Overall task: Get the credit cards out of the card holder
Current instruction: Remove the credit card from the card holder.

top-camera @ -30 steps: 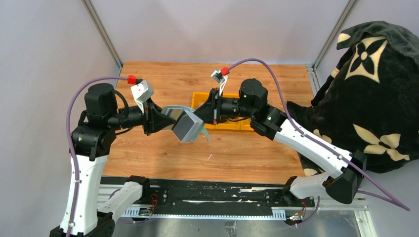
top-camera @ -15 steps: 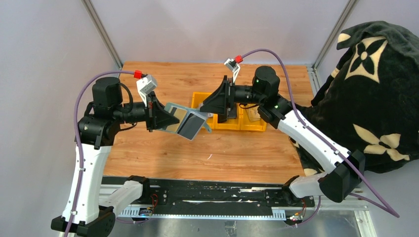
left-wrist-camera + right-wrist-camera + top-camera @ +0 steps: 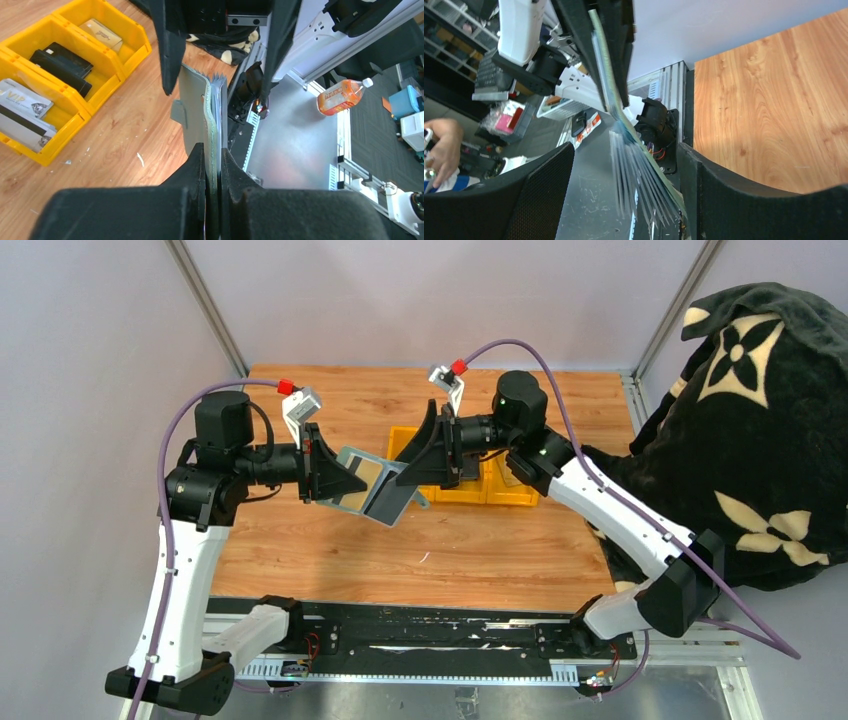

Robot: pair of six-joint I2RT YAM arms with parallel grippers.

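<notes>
Wooden table [image 3: 480, 550] beneath; left gripper [image 3: 212, 147] clamps card holder [image 3: 195, 100]; right gripper [image 3: 624, 150] gapes around its fanned edge; next, probably: pinch card, pull.

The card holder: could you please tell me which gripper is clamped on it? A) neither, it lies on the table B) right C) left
C: the left gripper is shut on the card holder, while the right gripper stands open around its fanned end.

left arm [image 3: 185, 580] and right arm [image 3: 612, 506] clad in white shells, chunky black joints, purple cable [image 3: 515, 341] looped off each, tipped with red plugs [image 3: 287, 387], fingers [image 3: 539, 200] done in meshy matte black
</notes>
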